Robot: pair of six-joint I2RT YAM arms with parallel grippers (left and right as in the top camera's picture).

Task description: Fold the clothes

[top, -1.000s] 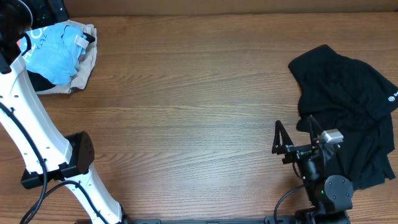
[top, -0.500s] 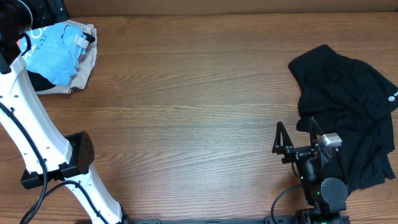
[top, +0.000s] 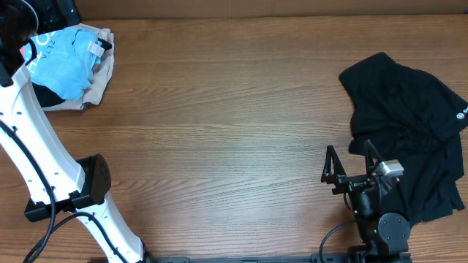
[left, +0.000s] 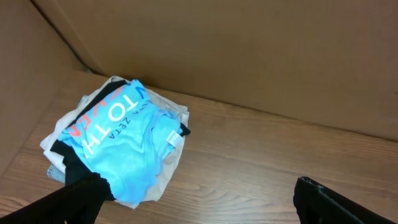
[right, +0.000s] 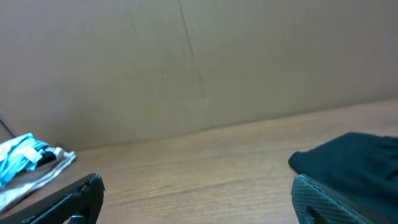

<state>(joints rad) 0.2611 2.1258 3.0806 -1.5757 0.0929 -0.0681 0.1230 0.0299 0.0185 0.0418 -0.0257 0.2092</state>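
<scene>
While my left gripper (left: 200,186) & right gripper (right: 196,186) both gape wide, empty, I count 1 black garment (top: 406,124) crumpled at table's (top: 234,109) right, 1 clothes pile (top: 102,73) far left, blue shirt (top: 62,64) topmost.

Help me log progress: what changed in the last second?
The right gripper drew back slightly toward the near edge, open and empty. Nothing was grasped or released. The left arm, black shirt and blue pile stayed put.

Bare tabletop (top: 234,109) stretches wide between the stacked clothes (top: 69,66) at the far-left corner and the crumpled black shirt (top: 402,109) at right.
</scene>
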